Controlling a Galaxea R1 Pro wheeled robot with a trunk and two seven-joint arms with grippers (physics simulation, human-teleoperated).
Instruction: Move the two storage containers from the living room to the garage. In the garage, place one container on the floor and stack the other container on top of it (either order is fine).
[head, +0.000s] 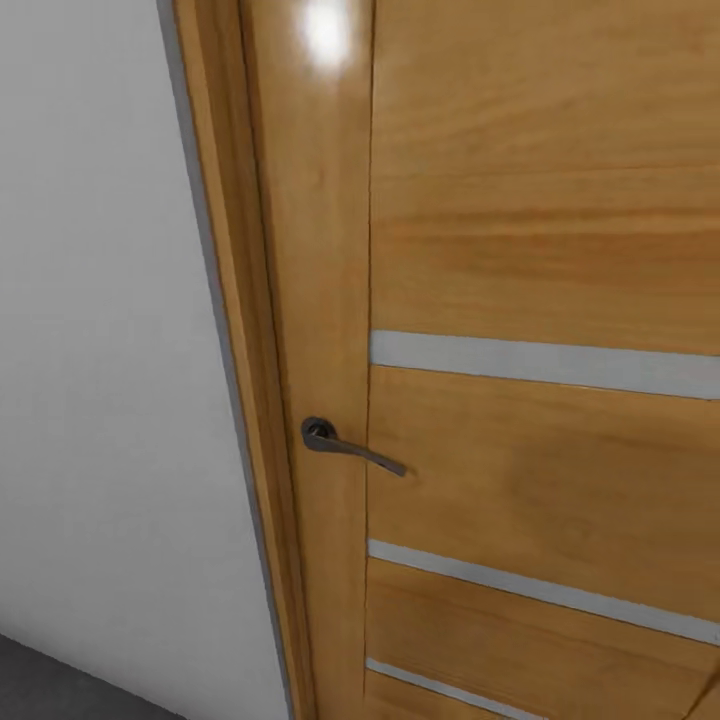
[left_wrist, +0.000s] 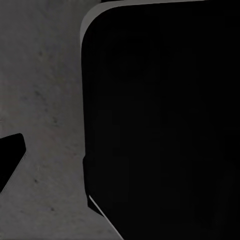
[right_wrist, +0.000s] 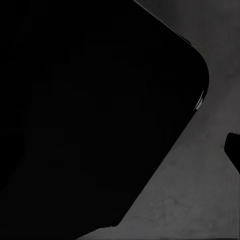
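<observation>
Filling most of the head view at close range, a honey-coloured wooden door (head: 540, 250) stands shut in its frame, crossed by pale grey horizontal inlay strips (head: 545, 362). Going left to right: a plain white wall (head: 100, 350) takes the left side, with a sliver of dark grey floor (head: 40, 685) at its foot; next comes the door frame (head: 235, 300), then the door's edge with a dark metal lever handle (head: 350, 447) pointing right, then the broad panels of the door leaf.

Both wrist views look down on mottled dark grey concrete (left_wrist: 45, 100), each half covered by a large black rounded body (left_wrist: 165, 120) that I take to be part of the robot's own base or arm; the arms seem tucked low for travel. Both grippers look to be apart, as black fingertips show at the outer edges of the wrist views.

Neither storage container appears here, so their place cannot be told. My judgement is that the robot is in transit between rooms, facing a closed door it probably needs to pass; the handle would have to be worked first.
</observation>
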